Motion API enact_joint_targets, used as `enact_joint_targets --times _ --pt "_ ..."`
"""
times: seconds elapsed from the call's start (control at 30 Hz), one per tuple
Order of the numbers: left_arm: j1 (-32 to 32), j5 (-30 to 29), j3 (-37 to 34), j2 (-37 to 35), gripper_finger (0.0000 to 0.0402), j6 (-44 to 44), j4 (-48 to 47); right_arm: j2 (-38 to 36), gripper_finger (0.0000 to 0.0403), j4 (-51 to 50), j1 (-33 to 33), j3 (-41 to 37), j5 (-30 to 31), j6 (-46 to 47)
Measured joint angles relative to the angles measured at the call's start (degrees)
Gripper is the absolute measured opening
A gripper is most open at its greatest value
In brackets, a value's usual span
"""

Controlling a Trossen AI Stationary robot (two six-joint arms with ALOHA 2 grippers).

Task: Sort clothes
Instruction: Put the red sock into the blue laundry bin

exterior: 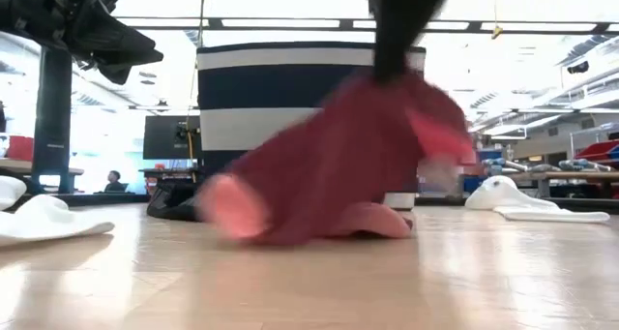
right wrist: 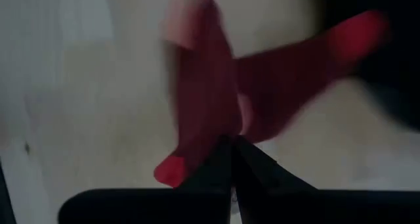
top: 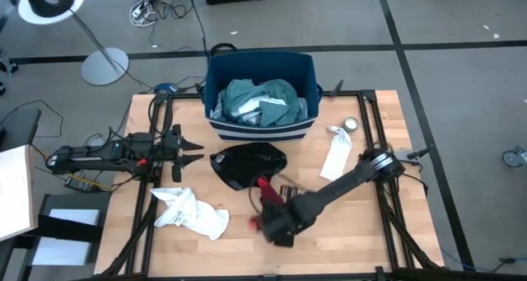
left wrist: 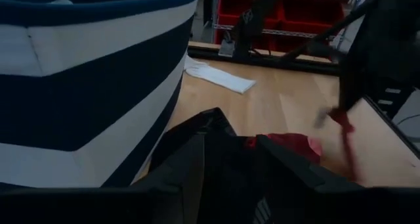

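Clothes partly sorted: teal striped garments point(top: 262, 100) already sit in the navy bin point(top: 260, 124), while a black garment point(top: 249, 163), a crumpled white one point(top: 191, 213) and a long white piece point(top: 337, 156) lie loose on the tabletop point(top: 362, 231). Right gripper point(top: 265, 217), low at the front middle of the tabletop, has its jaws closed on a red sock point(right wrist: 197, 106) that drapes onto the wood. Left gripper point(top: 191, 147) waits off to the left beside the black garment, jaws open and empty; I'd judge roughly half the job left.
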Motion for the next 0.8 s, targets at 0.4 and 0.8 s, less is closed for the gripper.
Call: enact_joint_targets --times 0.4,0.8 --pt "0.0 -0.02 0.0 0.03 0.0142 0.23 5.82 -20.34 0.0001 3.37 -15.21 0.09 19.44 -14.9" --pt "0.0 -3.41 0.02 0.17 0.0142 0.59 4.05 -25.2 0.0002 23.59 -42.21 0.07 18.86 -33.89"
